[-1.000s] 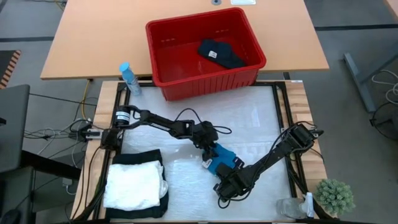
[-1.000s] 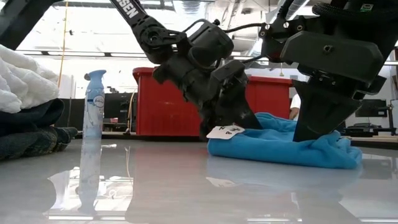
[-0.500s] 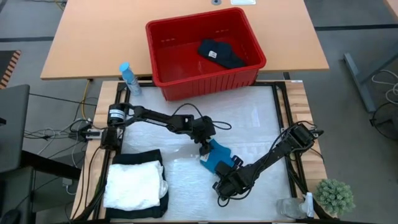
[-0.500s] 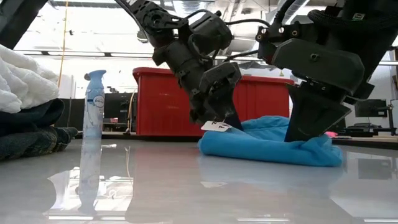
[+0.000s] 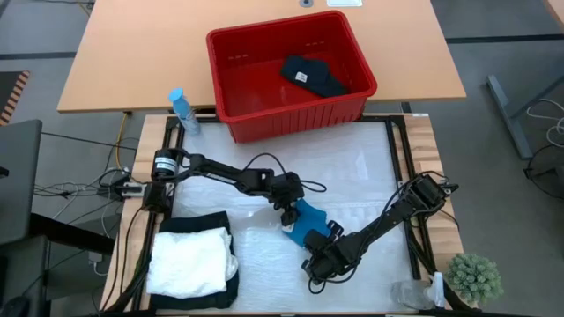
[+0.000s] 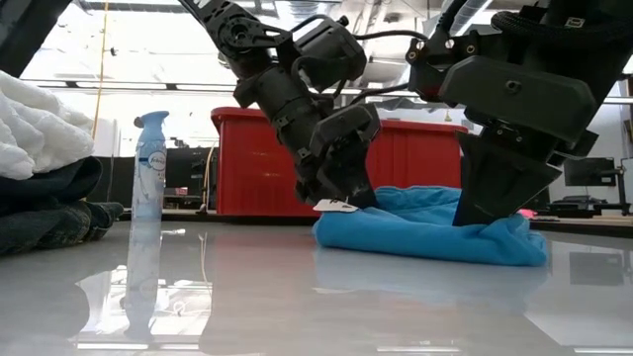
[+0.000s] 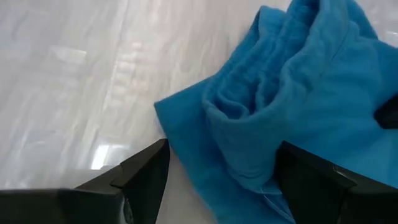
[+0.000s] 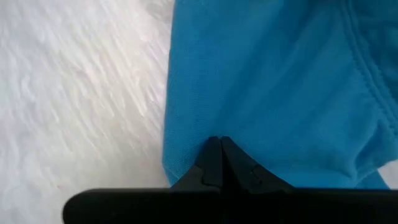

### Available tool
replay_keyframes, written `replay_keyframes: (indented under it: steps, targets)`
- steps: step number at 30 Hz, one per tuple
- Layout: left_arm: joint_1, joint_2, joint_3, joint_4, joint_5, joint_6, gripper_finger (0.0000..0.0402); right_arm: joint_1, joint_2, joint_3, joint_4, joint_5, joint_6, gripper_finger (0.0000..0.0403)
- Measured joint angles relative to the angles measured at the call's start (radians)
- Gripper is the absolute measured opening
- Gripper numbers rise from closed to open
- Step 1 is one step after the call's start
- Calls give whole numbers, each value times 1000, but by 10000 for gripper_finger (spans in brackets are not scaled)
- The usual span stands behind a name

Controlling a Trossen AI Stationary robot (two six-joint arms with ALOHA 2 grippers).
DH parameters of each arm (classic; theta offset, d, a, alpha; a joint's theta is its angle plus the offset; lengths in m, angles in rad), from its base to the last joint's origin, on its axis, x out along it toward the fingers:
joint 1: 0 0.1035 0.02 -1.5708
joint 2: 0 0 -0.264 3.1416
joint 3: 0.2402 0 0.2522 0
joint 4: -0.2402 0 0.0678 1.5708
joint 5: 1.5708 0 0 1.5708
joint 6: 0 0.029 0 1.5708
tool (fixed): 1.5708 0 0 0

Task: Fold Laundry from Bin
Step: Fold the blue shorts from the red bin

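Centrally, blue garment point(image 5: 305, 220) white tag unreadable, left jaws open, right jaws clamping it

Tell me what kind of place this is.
Probably a robotics lab or workshop, not a home. The work table sits in a black frame on grey carpet beside a plain wooden desk, loose cables trail on the floor, and the low view shows exposed ceiling ducts.

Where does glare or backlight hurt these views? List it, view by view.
High view: even light, soft sheen on the table. Low view: bright windows behind silhouette both arms; the glossy top mirrors the spray bottle and the blue cloth. Left wrist view: white glare patches beside the cloth. Right wrist view: washed-out surface beside the cloth.
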Motion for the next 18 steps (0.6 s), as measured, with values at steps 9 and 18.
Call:
replay_keyframes:
  steps: [9, 18]
  targets:
    - [-16, 24, -1, 11, 17, -16, 265, 0, 0, 0, 2, -2, -8, 18]
    - [2, 65, 0, 7, 64, -53, 264, 0, 0, 0, 11, -25, -43, 18]
